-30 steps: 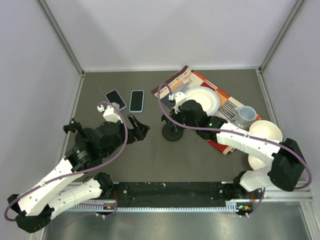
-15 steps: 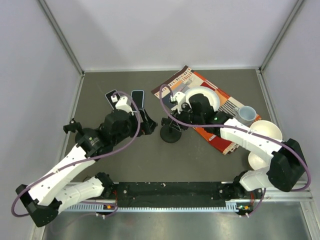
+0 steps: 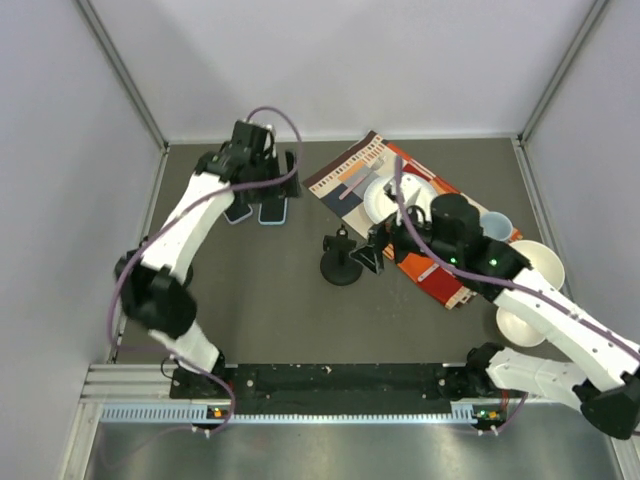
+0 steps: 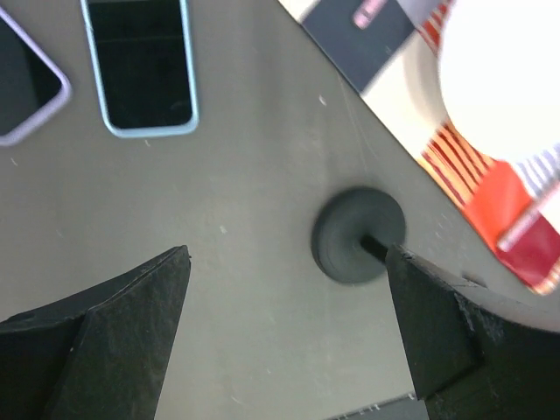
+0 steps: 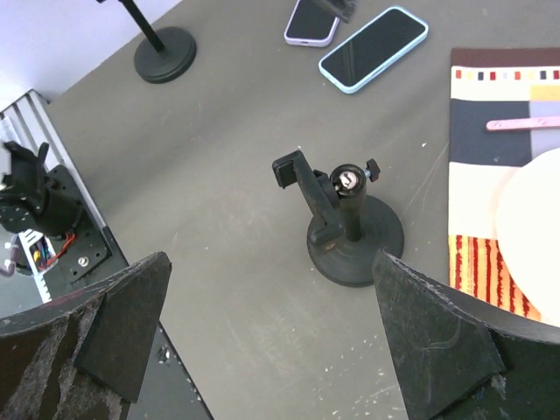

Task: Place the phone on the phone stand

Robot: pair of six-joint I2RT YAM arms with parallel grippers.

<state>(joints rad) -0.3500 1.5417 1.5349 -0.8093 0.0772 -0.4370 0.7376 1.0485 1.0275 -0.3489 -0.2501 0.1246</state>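
Two phones lie flat at the back left: one in a light blue case (image 3: 272,212) (image 4: 140,66) (image 5: 374,48), one in a purple case (image 3: 238,213) (image 4: 26,87) (image 5: 313,22). The black phone stand (image 3: 343,262) (image 5: 346,219) (image 4: 357,234) stands upright mid-table on its round base, its clamp empty. My left gripper (image 3: 266,172) (image 4: 287,254) hangs open high above the phones, holding nothing. My right gripper (image 3: 378,258) (image 5: 269,262) is open just right of the stand, apart from it.
A striped placemat (image 3: 350,170) at the back right carries a white plate (image 3: 385,195) and a mug (image 3: 490,228). White bowls (image 3: 530,262) sit at the right edge. A second black round-based stand (image 5: 164,54) shows in the right wrist view. A rail runs along the near edge.
The left arm has swung from mid-table to the back, above the phones. The right gripper has opened, let go of the stand and drawn back to the right.
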